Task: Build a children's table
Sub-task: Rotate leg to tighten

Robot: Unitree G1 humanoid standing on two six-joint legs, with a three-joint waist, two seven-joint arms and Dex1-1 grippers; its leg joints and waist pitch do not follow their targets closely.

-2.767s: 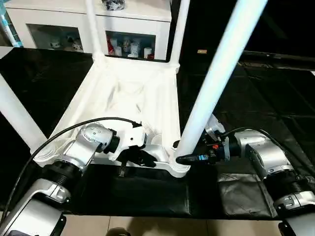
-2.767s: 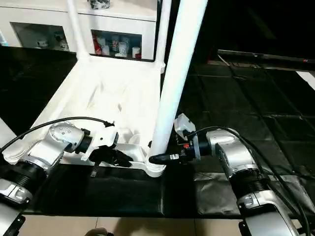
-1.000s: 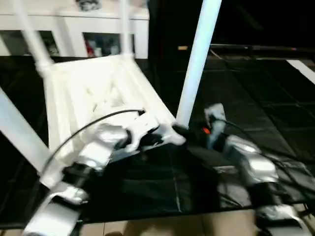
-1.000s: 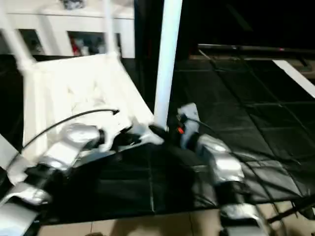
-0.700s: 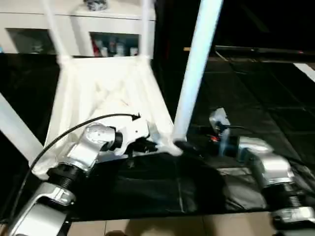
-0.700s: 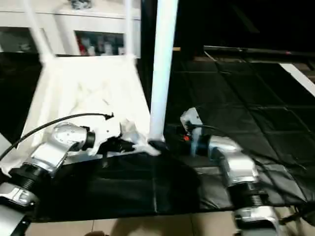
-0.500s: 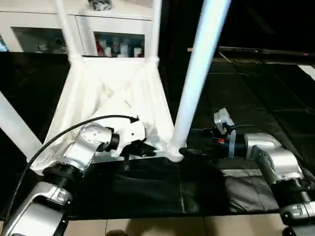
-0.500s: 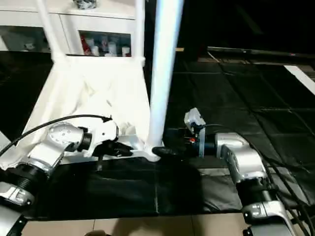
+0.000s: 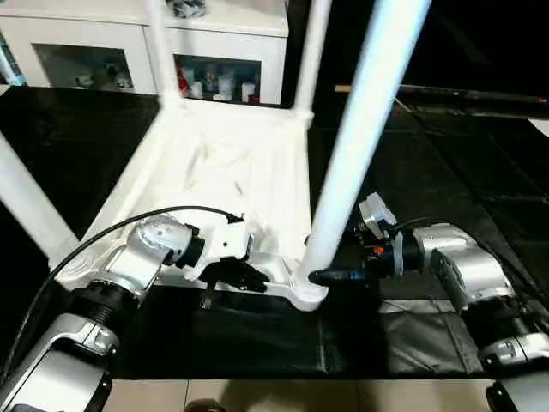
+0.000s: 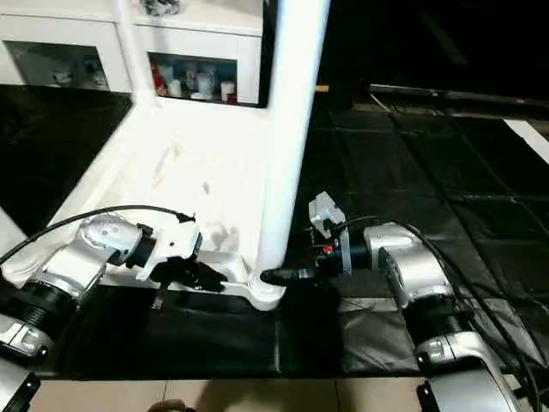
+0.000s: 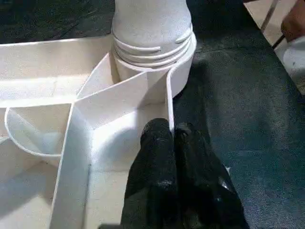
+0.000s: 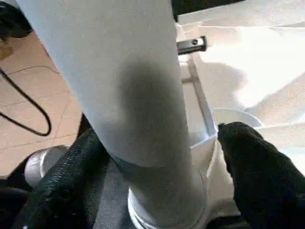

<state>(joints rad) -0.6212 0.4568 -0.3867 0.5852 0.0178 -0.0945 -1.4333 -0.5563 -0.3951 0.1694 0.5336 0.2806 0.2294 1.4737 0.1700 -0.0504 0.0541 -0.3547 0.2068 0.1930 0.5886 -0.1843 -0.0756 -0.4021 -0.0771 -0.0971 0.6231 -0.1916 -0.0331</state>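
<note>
While table [image 9: 214, 163] lies inverted on black mat [image 9: 257, 339], cabinet [image 9: 214, 34] behind.

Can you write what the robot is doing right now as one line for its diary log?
tabletop: upside down, legs up | left gripper: shut on tabletop rim | right gripper: open around near right leg base

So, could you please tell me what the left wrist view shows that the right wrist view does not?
Left wrist view: the left gripper pinching the thin rim of the table, plus the ribs underneath and the black mat. Right wrist view: the right gripper with its fingers spread either side of the leg, a gap on one side, and tiled floor. Both: the leg standing in its corner socket.
</note>
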